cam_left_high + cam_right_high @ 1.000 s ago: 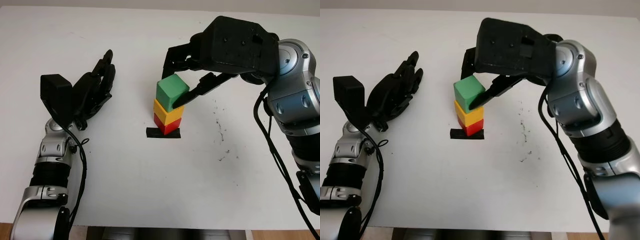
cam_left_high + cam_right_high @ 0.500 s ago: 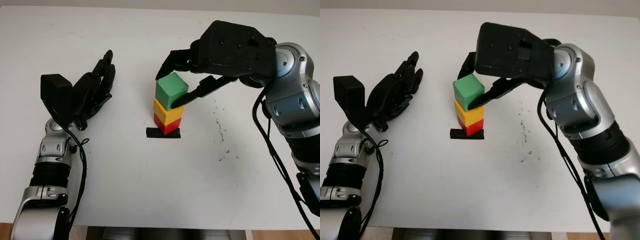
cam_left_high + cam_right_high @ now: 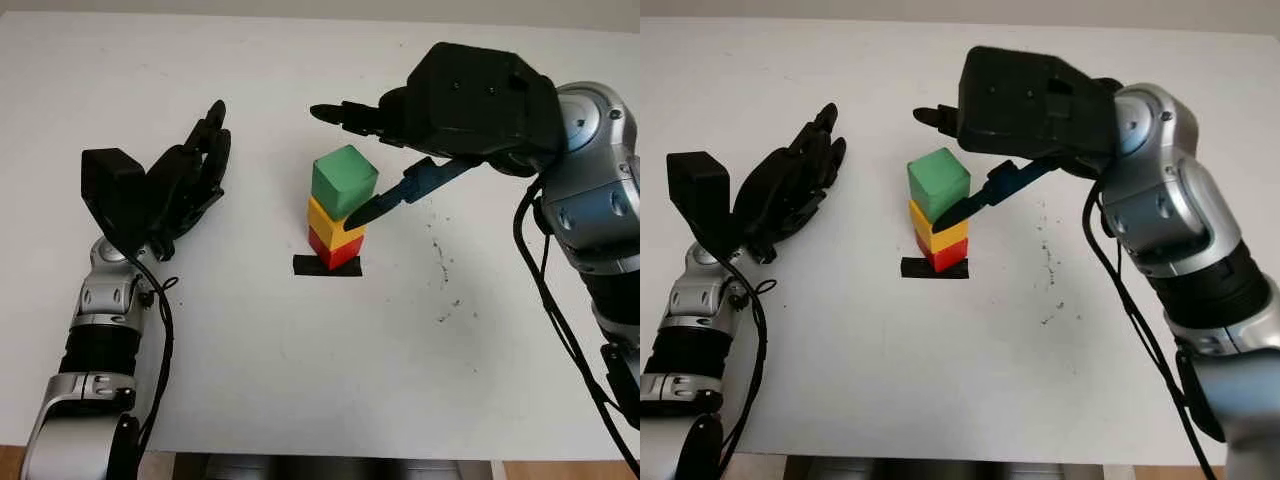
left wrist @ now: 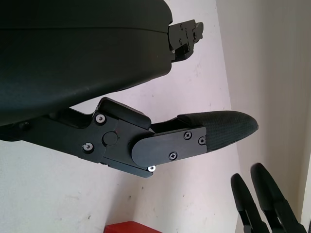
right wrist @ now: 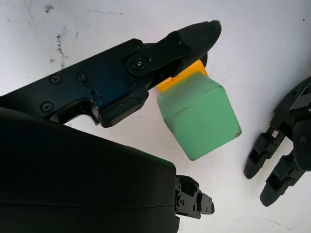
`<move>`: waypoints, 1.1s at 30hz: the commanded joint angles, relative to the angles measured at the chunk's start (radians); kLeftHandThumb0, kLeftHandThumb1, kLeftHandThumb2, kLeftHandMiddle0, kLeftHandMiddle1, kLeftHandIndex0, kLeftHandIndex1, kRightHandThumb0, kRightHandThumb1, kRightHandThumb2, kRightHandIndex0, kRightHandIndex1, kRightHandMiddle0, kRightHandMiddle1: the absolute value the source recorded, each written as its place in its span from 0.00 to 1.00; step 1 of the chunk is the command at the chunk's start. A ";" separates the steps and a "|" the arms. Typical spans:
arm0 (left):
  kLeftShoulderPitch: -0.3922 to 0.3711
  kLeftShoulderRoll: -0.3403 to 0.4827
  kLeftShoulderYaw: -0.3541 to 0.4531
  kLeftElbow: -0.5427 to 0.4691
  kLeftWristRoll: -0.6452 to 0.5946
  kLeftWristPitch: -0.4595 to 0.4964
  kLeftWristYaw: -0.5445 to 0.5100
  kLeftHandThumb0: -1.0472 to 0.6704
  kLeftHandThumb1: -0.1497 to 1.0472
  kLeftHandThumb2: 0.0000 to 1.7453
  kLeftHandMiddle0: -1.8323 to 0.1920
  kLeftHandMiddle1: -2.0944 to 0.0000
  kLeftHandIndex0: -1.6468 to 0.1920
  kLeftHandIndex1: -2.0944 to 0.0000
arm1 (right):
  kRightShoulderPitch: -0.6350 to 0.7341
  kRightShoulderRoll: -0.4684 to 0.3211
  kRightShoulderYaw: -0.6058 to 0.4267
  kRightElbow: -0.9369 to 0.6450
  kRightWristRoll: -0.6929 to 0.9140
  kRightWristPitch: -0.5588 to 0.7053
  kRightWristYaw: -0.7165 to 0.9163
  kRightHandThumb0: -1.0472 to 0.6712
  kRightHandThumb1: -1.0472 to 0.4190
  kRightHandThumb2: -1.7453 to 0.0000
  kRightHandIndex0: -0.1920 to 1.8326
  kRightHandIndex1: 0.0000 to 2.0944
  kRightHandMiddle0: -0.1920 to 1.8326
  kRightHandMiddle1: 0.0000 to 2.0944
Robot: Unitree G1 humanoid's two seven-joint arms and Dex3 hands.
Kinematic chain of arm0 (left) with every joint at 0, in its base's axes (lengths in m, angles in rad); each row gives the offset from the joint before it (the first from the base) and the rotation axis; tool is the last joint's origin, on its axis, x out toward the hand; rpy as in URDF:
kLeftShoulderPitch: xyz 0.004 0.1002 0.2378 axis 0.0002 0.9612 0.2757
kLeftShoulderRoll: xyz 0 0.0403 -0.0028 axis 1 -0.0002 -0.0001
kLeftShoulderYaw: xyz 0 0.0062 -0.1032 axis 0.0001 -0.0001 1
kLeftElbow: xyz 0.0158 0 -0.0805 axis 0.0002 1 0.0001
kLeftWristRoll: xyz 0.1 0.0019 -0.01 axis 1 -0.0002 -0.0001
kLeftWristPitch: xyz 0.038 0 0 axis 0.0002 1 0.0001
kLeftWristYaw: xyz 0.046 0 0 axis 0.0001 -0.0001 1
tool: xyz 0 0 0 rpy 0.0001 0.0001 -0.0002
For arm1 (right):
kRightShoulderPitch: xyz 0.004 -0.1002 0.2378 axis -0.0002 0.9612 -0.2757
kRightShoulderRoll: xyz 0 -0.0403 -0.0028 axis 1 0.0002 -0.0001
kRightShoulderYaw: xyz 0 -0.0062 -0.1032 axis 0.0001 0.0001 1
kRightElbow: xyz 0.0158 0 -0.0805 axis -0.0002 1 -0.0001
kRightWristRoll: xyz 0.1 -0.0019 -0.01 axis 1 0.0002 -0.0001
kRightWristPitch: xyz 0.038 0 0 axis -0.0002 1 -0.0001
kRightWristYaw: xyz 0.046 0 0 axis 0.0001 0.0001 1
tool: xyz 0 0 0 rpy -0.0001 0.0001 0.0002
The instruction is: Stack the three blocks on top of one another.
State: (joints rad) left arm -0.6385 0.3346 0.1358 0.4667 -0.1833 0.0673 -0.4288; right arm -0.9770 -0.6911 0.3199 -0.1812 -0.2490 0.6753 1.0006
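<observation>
A green block (image 3: 344,182) sits on a yellow block (image 3: 328,226), which sits on a red block (image 3: 334,250), forming one upright stack at the table's middle. My right hand (image 3: 336,163) hovers over the stack from the right, open and holding nothing. Its thumb (image 3: 400,192) slants down past the green block's right side, and its other fingers (image 3: 345,113) reach out behind the block. The right wrist view shows the green block (image 5: 200,121) free beside that thumb (image 5: 189,36). My left hand (image 3: 185,175) is open, off to the left of the stack.
A black tape mark (image 3: 326,266) lies under the stack. Dark specks (image 3: 440,262) dot the white table (image 3: 300,370) to the right of the stack. The table's front edge runs along the bottom of the eye views.
My right hand's fingers have opened away from the green block and let it go. The block stays on the stack. The left arm has not moved.
</observation>
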 commanded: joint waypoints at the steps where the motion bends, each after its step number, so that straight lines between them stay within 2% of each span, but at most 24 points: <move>1: 0.014 0.002 0.008 0.004 -0.007 -0.006 -0.005 0.13 1.00 0.36 1.00 1.00 1.00 1.00 | -0.010 -0.030 -0.046 -0.041 0.025 -0.012 0.010 0.08 0.10 0.96 0.00 0.00 0.00 0.00; 3: 0.014 -0.001 0.012 0.004 -0.012 -0.001 -0.002 0.13 1.00 0.35 1.00 1.00 1.00 1.00 | 0.000 -0.044 -0.081 -0.069 0.026 -0.033 -0.021 0.06 0.08 0.96 0.00 0.00 0.00 0.00; 6: 0.014 -0.002 0.013 0.004 -0.012 -0.002 0.005 0.12 1.00 0.35 1.00 1.00 1.00 1.00 | 0.042 -0.028 -0.183 -0.135 0.047 0.038 -0.100 0.04 0.01 0.91 0.00 0.00 0.00 0.00; 8: 0.014 0.000 0.013 0.002 -0.011 -0.004 0.010 0.12 1.00 0.35 1.00 1.00 1.00 1.00 | 0.110 -0.014 -0.273 -0.171 0.067 0.010 -0.182 0.08 0.00 0.80 0.00 0.00 0.00 0.00; 11: 0.012 0.003 0.014 0.000 -0.010 -0.009 0.013 0.12 1.00 0.35 1.00 1.00 1.00 1.00 | 0.202 -0.002 -0.369 -0.213 0.074 -0.008 -0.295 0.11 0.00 0.69 0.00 0.00 0.00 0.00; 15: 0.003 0.004 0.017 0.017 -0.009 -0.030 0.012 0.12 1.00 0.36 1.00 1.00 1.00 1.00 | 0.312 0.080 -0.531 -0.224 0.178 0.010 -0.408 0.16 0.00 0.65 0.00 0.00 0.00 0.00; 18: -0.003 0.003 0.018 0.023 -0.010 -0.033 0.015 0.12 1.00 0.36 1.00 1.00 1.00 1.00 | 0.388 0.128 -0.608 -0.244 0.232 0.043 -0.480 0.16 0.00 0.67 0.00 0.00 0.00 0.00; 21: -0.014 0.001 0.020 0.041 -0.014 -0.044 0.012 0.11 1.00 0.35 1.00 1.00 1.00 1.00 | 0.479 0.190 -0.665 -0.244 0.282 0.010 -0.550 0.16 0.00 0.65 0.00 0.00 0.00 0.00; 26: -0.022 -0.021 0.022 0.061 -0.012 -0.081 0.029 0.11 1.00 0.35 1.00 1.00 1.00 1.00 | 0.599 0.325 -0.695 -0.224 0.357 -0.070 -0.668 0.15 0.00 0.63 0.00 0.00 0.00 0.00; 33: -0.027 -0.063 0.034 0.096 -0.023 -0.170 0.044 0.12 1.00 0.36 1.00 1.00 1.00 1.00 | 0.678 0.460 -0.613 -0.119 0.364 -0.218 -0.794 0.15 0.00 0.61 0.00 0.00 0.00 0.00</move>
State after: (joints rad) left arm -0.6491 0.2748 0.1598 0.5619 -0.2003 -0.0838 -0.3865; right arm -0.3187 -0.2528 -0.3091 -0.3115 0.1192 0.4778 0.2223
